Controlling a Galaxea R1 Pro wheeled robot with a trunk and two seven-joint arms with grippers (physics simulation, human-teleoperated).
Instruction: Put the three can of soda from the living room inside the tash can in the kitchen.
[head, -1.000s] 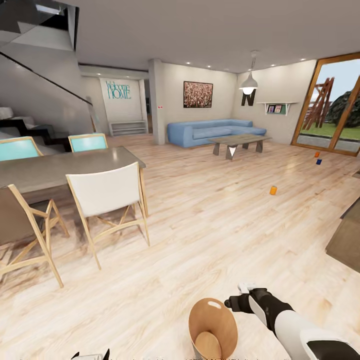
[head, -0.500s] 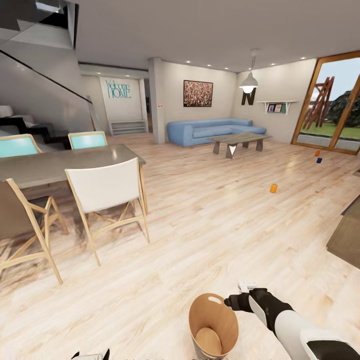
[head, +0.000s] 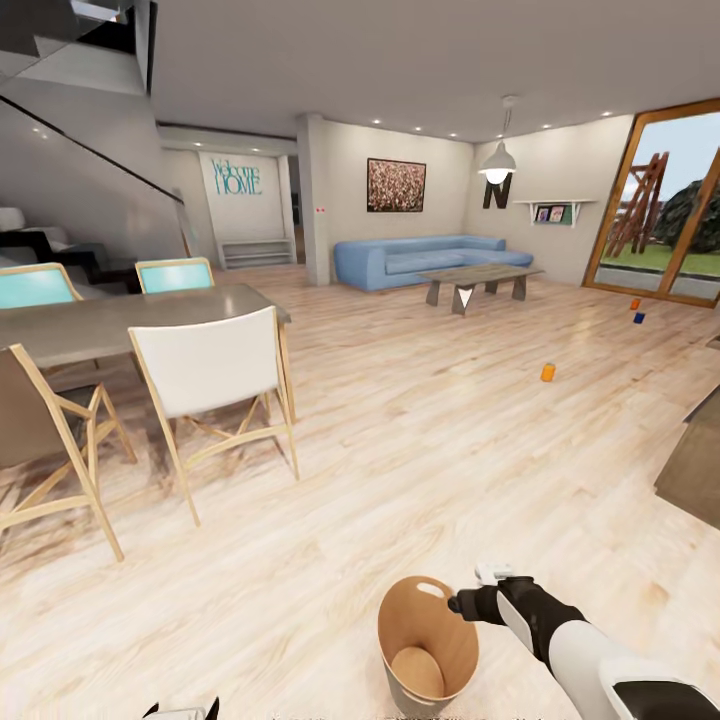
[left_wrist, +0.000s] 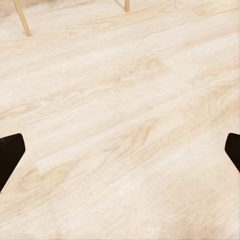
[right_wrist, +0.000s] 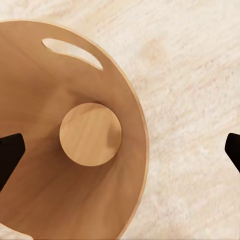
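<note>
The right gripper (head: 468, 603) is hovering beside the rim of the tash can (head: 428, 640), which is standing upright on the pale wood floor (head: 400, 470) near the robot's base. Its fingers (right_wrist: 10, 155) are sitting far apart at the edges of the right wrist view, wide open and gripping nothing, and the bin's brown inside (right_wrist: 90, 133) is lying empty below them (slot handle (right_wrist: 72, 51) cut through the wall). The left gripper (left_wrist: 120, 150) is hanging open too, over bare planks. One orange soda can (head: 547, 372) is standing alone on the floor; another orange can (head: 634, 304) and the blue can (head: 640, 318) are sitting near each other by the glass door (head: 665, 215). A blue sofa (head: 425, 260) and coffee table (head: 478, 284) are standing beyond.
</note>
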